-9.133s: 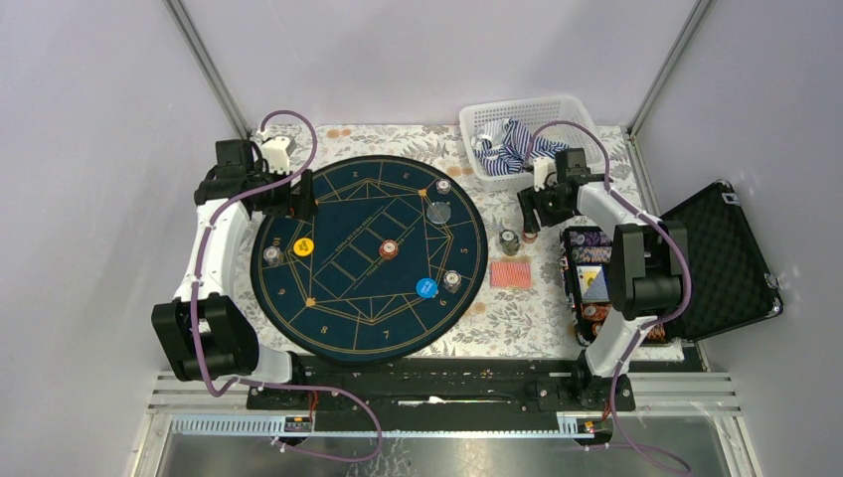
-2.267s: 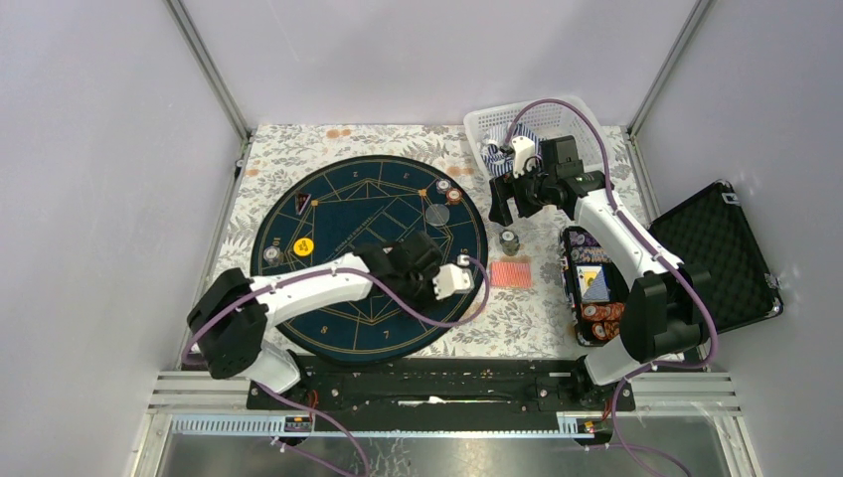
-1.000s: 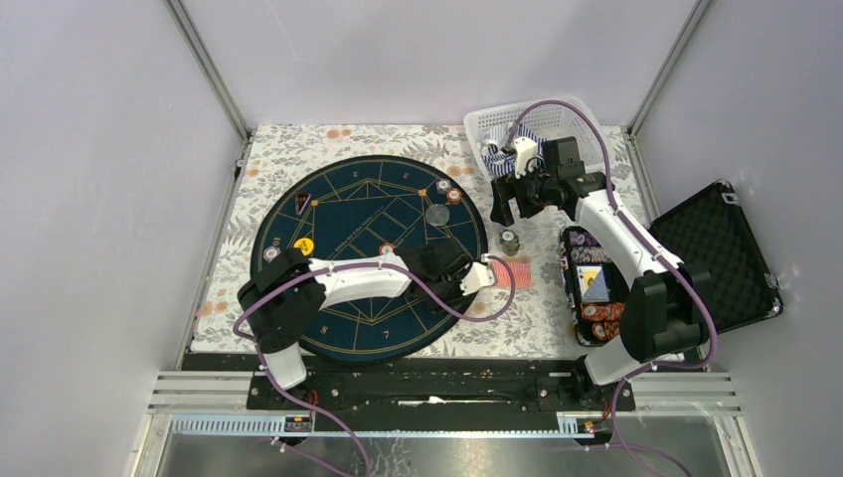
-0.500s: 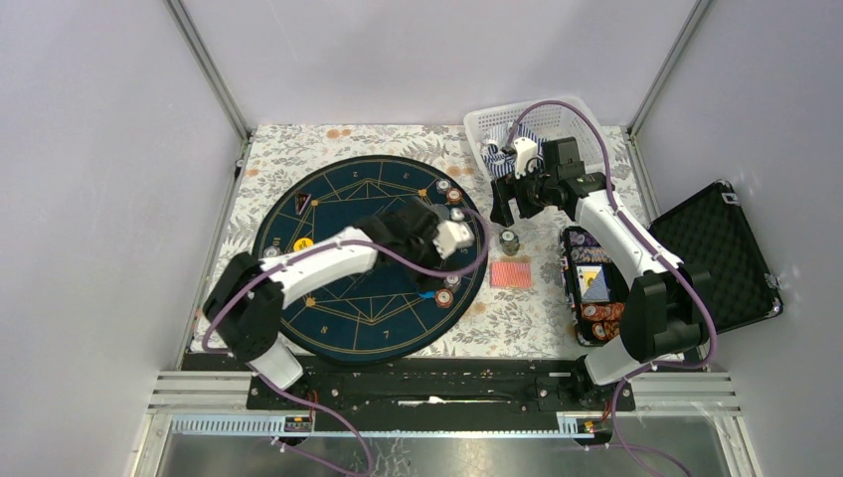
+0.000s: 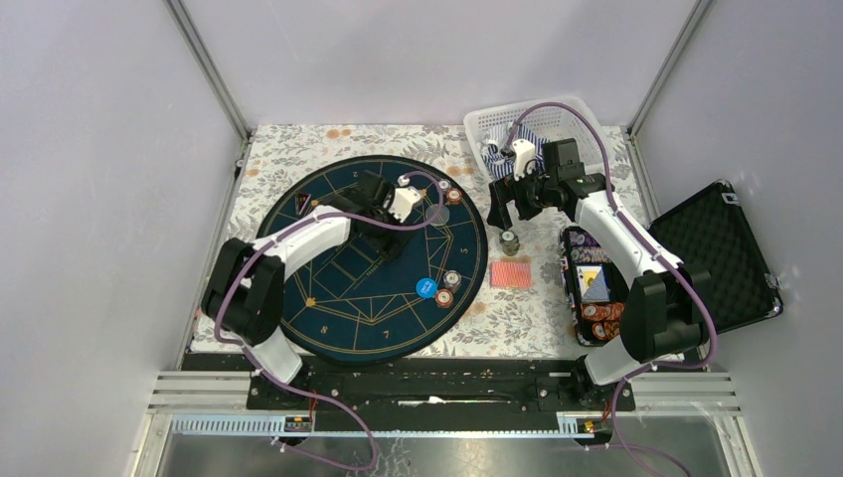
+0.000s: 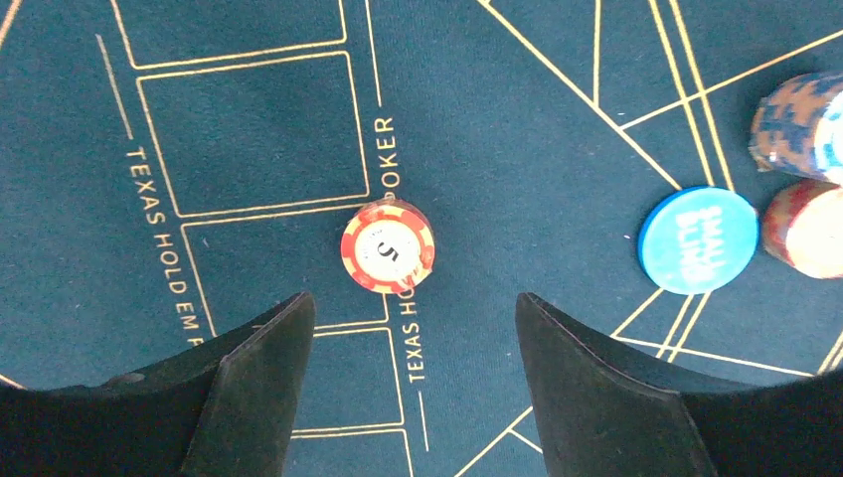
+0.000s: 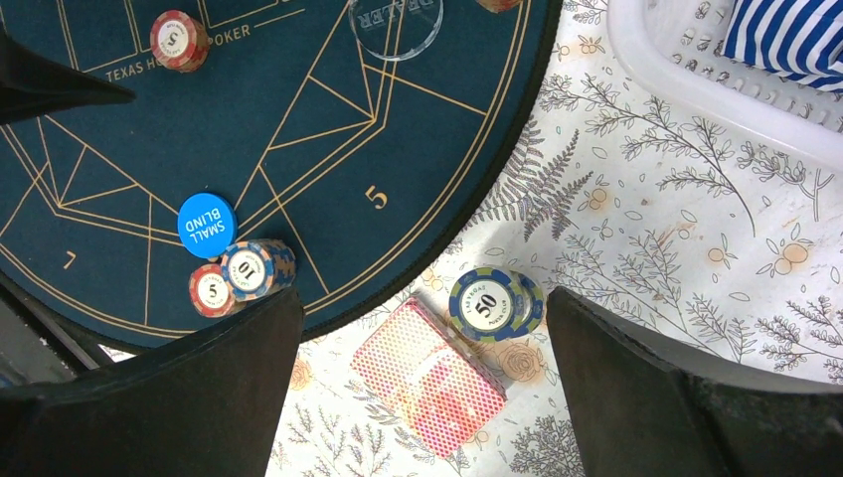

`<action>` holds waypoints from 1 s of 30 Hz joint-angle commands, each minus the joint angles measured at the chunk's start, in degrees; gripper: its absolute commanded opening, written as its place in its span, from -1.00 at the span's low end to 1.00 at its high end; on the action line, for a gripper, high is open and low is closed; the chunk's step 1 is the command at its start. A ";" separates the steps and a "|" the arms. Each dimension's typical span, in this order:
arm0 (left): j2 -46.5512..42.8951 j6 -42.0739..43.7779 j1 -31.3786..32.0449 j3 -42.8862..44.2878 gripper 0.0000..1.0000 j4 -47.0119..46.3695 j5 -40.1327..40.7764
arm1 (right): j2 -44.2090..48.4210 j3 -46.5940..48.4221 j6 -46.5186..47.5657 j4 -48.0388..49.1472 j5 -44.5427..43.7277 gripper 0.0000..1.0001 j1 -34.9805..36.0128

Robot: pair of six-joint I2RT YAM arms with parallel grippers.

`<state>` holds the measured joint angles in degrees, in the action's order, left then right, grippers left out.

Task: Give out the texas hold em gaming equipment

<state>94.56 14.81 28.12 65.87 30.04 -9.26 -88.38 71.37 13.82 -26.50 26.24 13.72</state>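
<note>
On the round navy mat [image 5: 338, 308], a red 5 chip [image 6: 388, 245] lies at the centre, just ahead of my open, empty left gripper [image 6: 414, 298]. To its right are the blue small-blind disc [image 6: 698, 239] and two short chip stacks [image 6: 805, 119]. My right gripper [image 7: 425, 298] hovers open and empty above the floral cloth. Below it are a blue-green 50 chip stack [image 7: 490, 303] and the red-pink-backed card deck [image 7: 429, 376]. From above, the deck [image 5: 511, 273] lies right of the mat, and two more chips [image 5: 447, 191] sit at the mat's far edge. The orange disc is hidden.
A clear dealer disc [image 5: 435, 212] lies on the mat's far right. The white basket [image 5: 477, 124] of striped cloth stands behind the right gripper [image 5: 502, 211]. An open black case [image 5: 721, 258] with chips and cards [image 5: 593, 283] sits at the right.
My left arm has swung from the mat's right edge near the deck back to the mat's middle, its jaws widening. A red chip stack now stands beside the blue disc. The right jaws opened wider.
</note>
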 commanded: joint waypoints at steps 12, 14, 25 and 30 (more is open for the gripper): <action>8.33 1.74 -0.26 1.72 0.38 -4.23 1.80 | 2.36 -0.46 0.94 0.58 0.65 0.99 -0.36; 9.04 1.77 -0.28 1.79 0.32 -4.62 2.17 | 2.25 -0.39 0.86 0.57 0.74 0.99 -0.36; 8.31 0.73 -3.09 3.39 -0.19 -3.59 0.34 | 1.96 -0.42 0.79 0.41 0.91 1.00 -0.36; 1.50 0.78 -7.38 1.45 -0.31 -0.69 -3.40 | 1.83 -0.32 0.87 0.18 1.45 0.99 -0.36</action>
<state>103.63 15.81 23.99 66.74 27.83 -9.02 -88.31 71.33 13.91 -26.50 26.26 13.72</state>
